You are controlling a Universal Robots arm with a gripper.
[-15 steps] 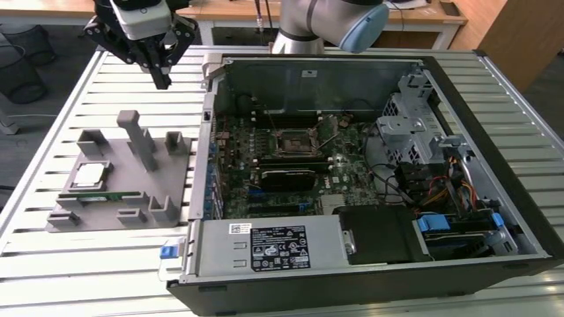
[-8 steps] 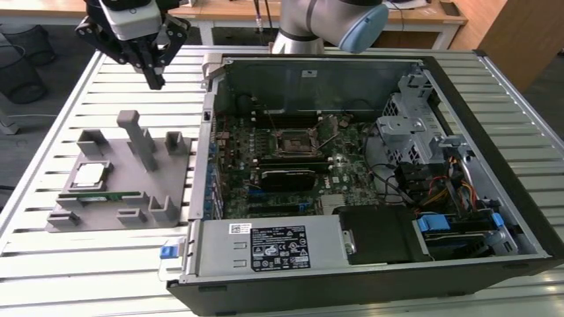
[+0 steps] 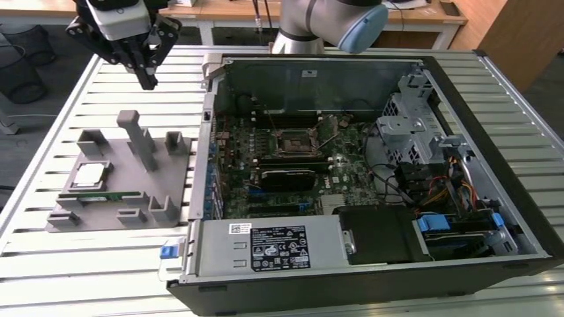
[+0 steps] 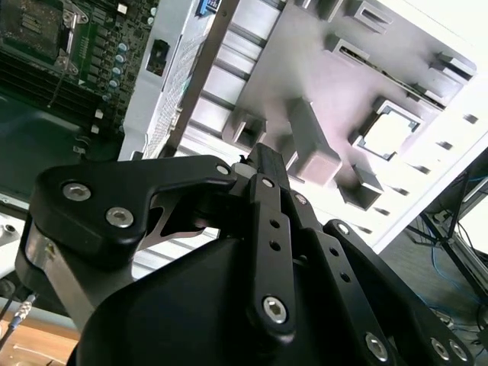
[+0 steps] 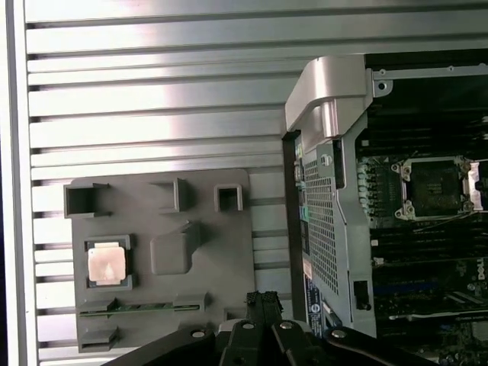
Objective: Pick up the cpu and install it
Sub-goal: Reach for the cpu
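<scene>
While the cpu (image 3: 88, 174) lies unpicked in its recess toward the exterior view's left side of the grey holder (image 3: 66, 222), near the green memory stick (image 3: 104, 196), the step in hand is judged to be the approach. The pincer (image 3: 147, 80) hangs over the slatted tabletop (image 3: 53, 264) on the holder's far side, well apart from the cpu, fingers pressed together and carrying nothing. A pick calls for the fingers to spread and the pincer to sit squarely over the cpu's edges. Further right stands the open computer case (image 3: 493, 86), with the socket (image 3: 291, 142) on its board. Whether the socket's retaining frame is raised cannot be made out. In the second wrist view the pincer's own body hides part of the holder.
</scene>
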